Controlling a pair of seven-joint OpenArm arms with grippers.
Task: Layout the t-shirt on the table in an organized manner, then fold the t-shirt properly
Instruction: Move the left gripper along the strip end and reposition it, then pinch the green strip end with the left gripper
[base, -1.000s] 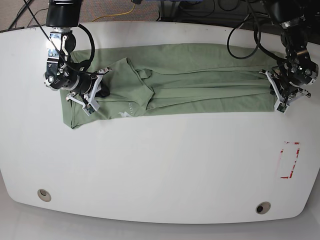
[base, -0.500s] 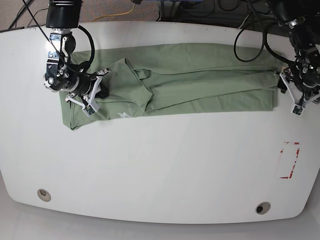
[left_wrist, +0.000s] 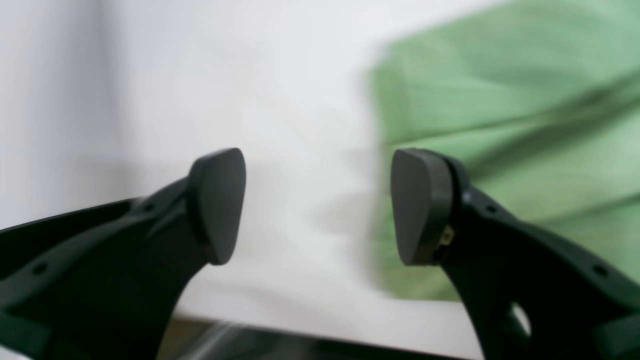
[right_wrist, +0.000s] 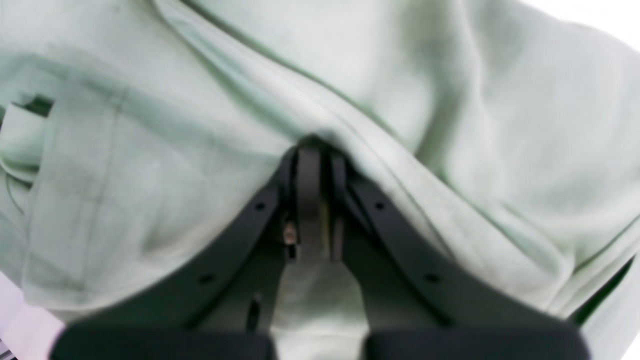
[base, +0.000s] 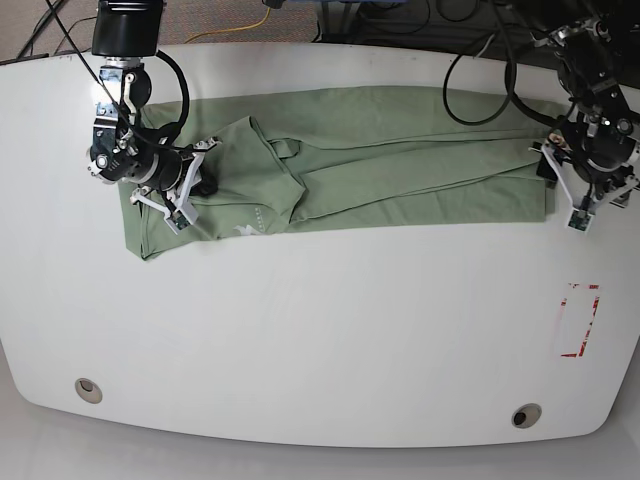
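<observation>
T-shirt (base: 380, 150) lies stretched sideways across the far half of the table (base: 320, 330), long and narrow, folded lengthwise with several creases running along it. Sleeve and collar end bunches at the camera-left end.

Right gripper (base: 185, 185) sits at that bunched end, jaws pressed together, pinching a raised ridge of the t-shirt; wrist view shows the fabric tented up right at the tips (right_wrist: 312, 150). Left gripper (base: 580, 195) is at the opposite end, just off the hem edge, jaws spread wide, holding nothing. Its wrist view shows bare table between the fingers (left_wrist: 217, 205), cloth edge (left_wrist: 500, 125) beside one of them. That view is blurry.

Fabric looks thin, light, limp; it should drape and drag wrinkles wherever it's pulled and won't hold shape by itself. Likely slides easily on the glossy top. Best holds look like corners and hem edges, pinching all layers together, both ends pulled evenly.
</observation>
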